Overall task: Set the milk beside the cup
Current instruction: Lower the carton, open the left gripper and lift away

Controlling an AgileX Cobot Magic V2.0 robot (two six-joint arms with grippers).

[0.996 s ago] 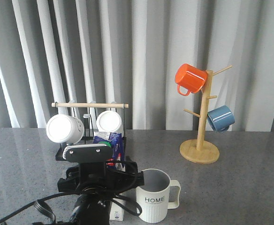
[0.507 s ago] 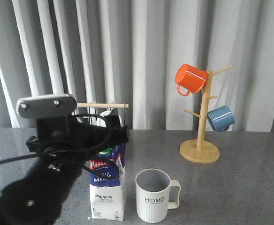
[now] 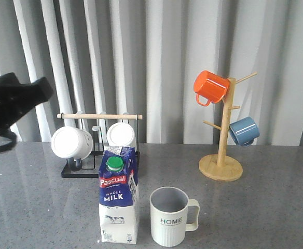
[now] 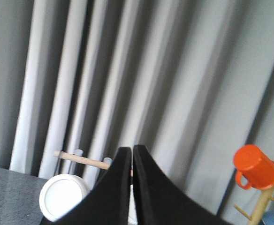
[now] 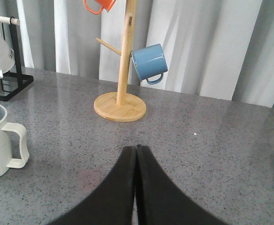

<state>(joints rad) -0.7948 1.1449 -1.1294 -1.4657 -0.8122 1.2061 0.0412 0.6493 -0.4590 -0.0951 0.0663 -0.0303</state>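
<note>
Beside the cup, milk released, left arm withdrawn, both jaws together.

Left arm: dark, blurred mass at the upper left edge of the front view, raised well above the surface, only part in frame. Left gripper: jaws pressed together, nothing between them, tips pointing up and level-ish toward the backdrop in its wrist view. Right gripper: jaws closed flat against each other, empty, angled down over the surface. Right arm not seen in the front view.
</note>
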